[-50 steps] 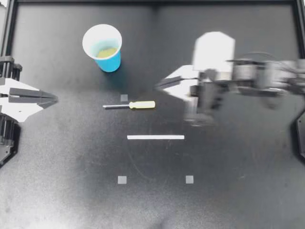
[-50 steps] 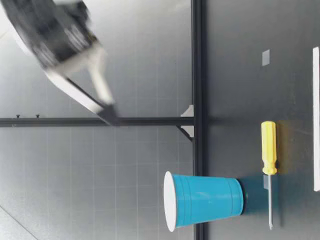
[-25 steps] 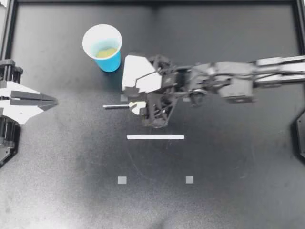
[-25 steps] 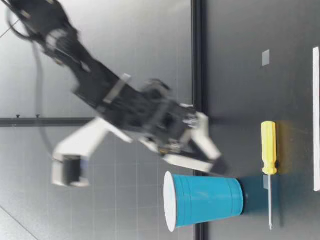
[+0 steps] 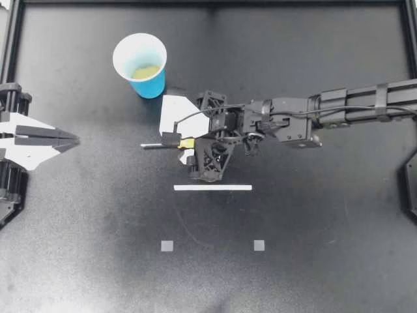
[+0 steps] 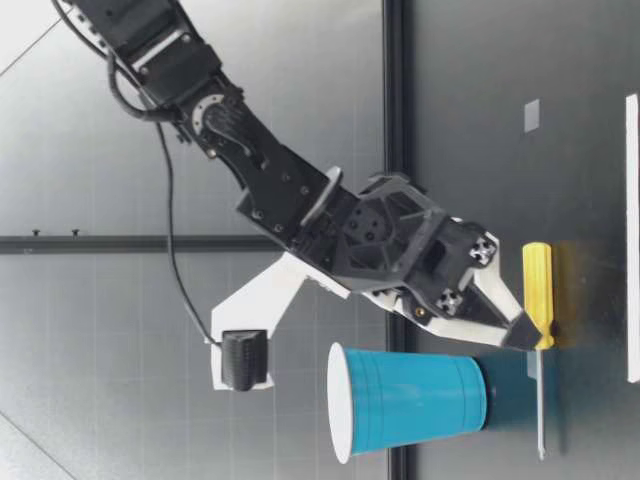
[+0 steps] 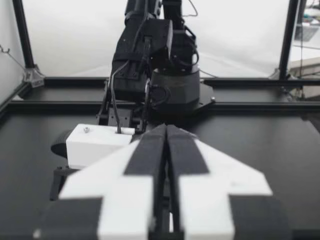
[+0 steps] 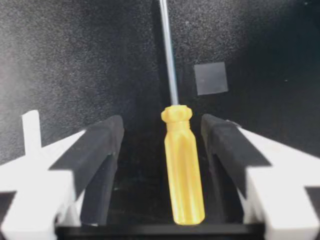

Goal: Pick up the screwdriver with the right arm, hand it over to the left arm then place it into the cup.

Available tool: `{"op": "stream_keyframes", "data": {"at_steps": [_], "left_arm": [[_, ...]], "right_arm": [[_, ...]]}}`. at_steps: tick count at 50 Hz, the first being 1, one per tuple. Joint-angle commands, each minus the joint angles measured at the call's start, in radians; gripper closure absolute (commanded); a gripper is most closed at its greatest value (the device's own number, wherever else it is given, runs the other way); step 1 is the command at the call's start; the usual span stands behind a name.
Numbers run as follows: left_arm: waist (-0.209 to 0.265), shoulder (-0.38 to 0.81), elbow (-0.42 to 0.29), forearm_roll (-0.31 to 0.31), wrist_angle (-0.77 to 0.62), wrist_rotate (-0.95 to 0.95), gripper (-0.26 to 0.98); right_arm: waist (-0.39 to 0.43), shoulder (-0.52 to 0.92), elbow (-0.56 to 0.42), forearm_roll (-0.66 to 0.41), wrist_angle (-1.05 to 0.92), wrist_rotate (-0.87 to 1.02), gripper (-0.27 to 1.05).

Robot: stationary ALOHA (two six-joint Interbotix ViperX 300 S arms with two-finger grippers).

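Now my right pincer [image 5: 183, 147] has swung in and dropped astride the screwdriver [image 5: 152, 146], which lies on the counter [image 5: 313, 248] between its spread, untouching fingers [image 8: 97, 145]. Closing on the handle [image 8: 182, 170] comes next.

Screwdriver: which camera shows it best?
The right wrist view: the screwdriver, handle and shaft, lies plain between the open fingers of the right claw. The top view hides most of the handle under the arm; the low view shows it side-on, partly behind the claw; the left wrist view shows none.
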Motion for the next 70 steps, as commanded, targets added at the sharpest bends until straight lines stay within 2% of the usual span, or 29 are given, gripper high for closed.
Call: {"op": "stream_keyframes", "data": {"at_steps": [1,28,34,46,51,59,65,70], "left_arm": [[0.002,0.005,-0.014,0.0,-0.009,-0.002,0.6],[0.002,0.005,-0.012,0.0,-0.009,0.002,0.6],[0.002,0.005,-0.011,0.0,-0.011,0.003,0.6],[0.0,0.006,-0.011,0.0,-0.012,-0.002,0.58],[0.002,0.011,-0.011,0.0,-0.012,-0.002,0.5],[0.002,0.034,-0.009,0.0,-0.012,0.0,0.28],[0.002,0.063,-0.009,0.0,-0.018,0.002,0.11],[0.0,0.1,-0.003,0.0,-0.067,0.002,0.07]], "right_arm": [[-0.02,-0.015,-0.025,-0.002,-0.014,-0.003,0.18],[-0.026,0.034,-0.025,-0.002,-0.044,-0.025,0.21],[-0.026,0.035,-0.025,-0.002,-0.044,-0.025,0.33],[-0.023,0.026,-0.017,-0.002,-0.035,-0.025,0.71],[-0.017,0.008,-0.006,0.002,-0.038,-0.025,0.82],[0.005,-0.058,0.044,0.018,-0.1,-0.017,0.83],[0.032,-0.138,0.13,0.034,-0.242,0.002,0.83],[0.057,-0.219,0.23,0.048,-0.431,0.037,0.83]]}}
